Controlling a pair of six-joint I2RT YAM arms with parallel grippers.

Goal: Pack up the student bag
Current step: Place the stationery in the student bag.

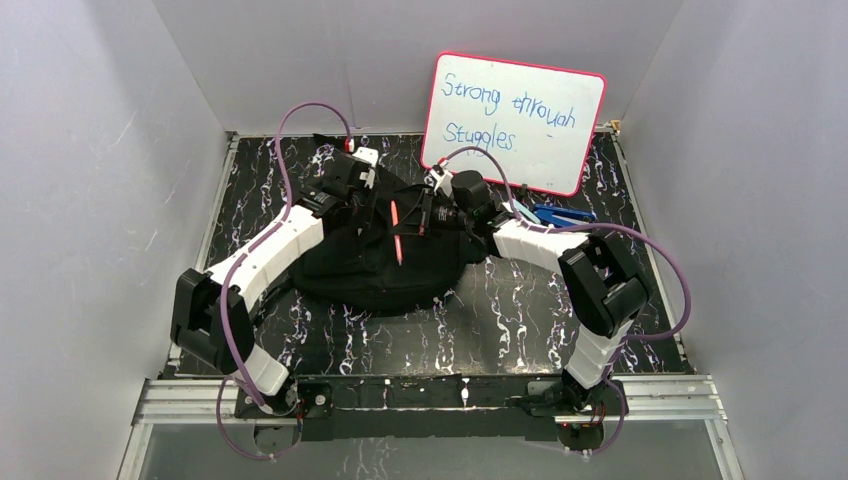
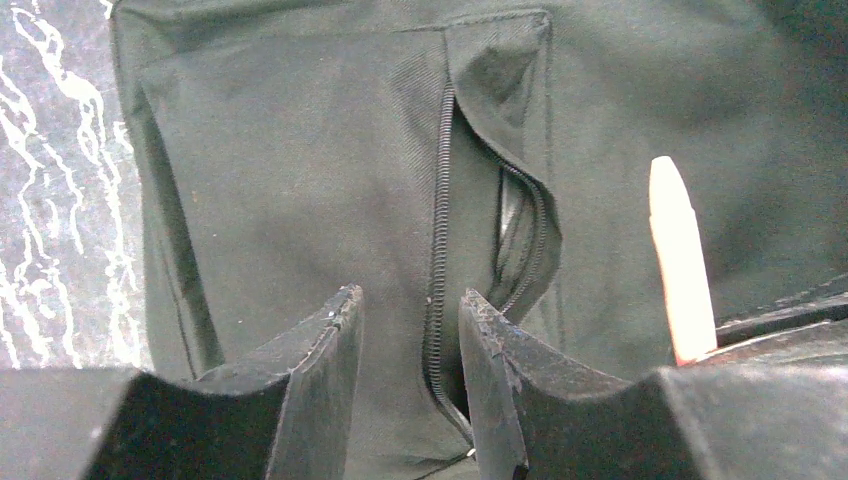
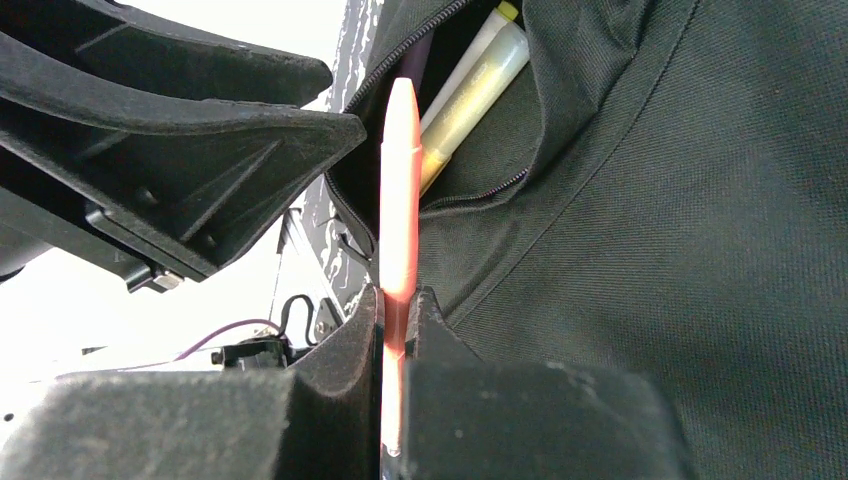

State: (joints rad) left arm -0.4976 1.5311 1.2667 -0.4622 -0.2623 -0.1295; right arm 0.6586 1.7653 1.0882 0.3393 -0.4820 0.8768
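Right wrist: right end effector point(image 3: 398, 300) clamped tight on orange pen point(image 3: 400, 180). Pen's long axis runs crosswise to the fingers. Just beyond tip: unzipped pocket mouth point(image 3: 355, 195) of student bag point(image 3: 650, 260), yellow marker point(image 3: 478, 85) + others lying inside. Tip sits at the mouth, prob. not yet in. Judge next move = push along pen axis into gap.
Left wrist: left end effector point(image 2: 410, 320) at narrow gap, nothing pinched that I can see, fingers straddling zip point(image 2: 437, 230).
Top external: bag mid-bench point(image 1: 500, 310), both arms over it, R arm has the job. Whiteboard point(image 1: 515, 120) at back.
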